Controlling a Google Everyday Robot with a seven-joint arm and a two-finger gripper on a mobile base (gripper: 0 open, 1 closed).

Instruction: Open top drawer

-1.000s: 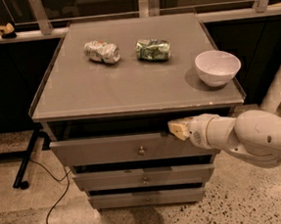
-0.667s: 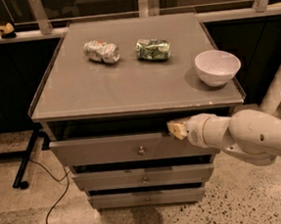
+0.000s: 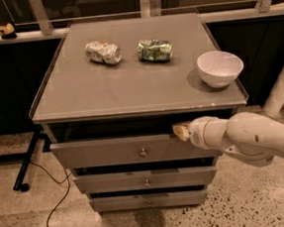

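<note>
Camera view: the gripper [image 3: 181, 131] sits at the upper edge of the top drawer [image 3: 110, 152], toward its right end, with the white arm [image 3: 248, 138] reaching in from the right. Whether the gripper is spread or closed, I cannot tell. The top drawer stands slightly pulled out under the grey surface [image 3: 129, 86], knob [image 3: 143, 152] centred, above 2 lower drawers [image 3: 145, 179]. Up top: 2 crushed cans [image 3: 103, 52] far, a white bowl [image 3: 220, 68] right.
</note>
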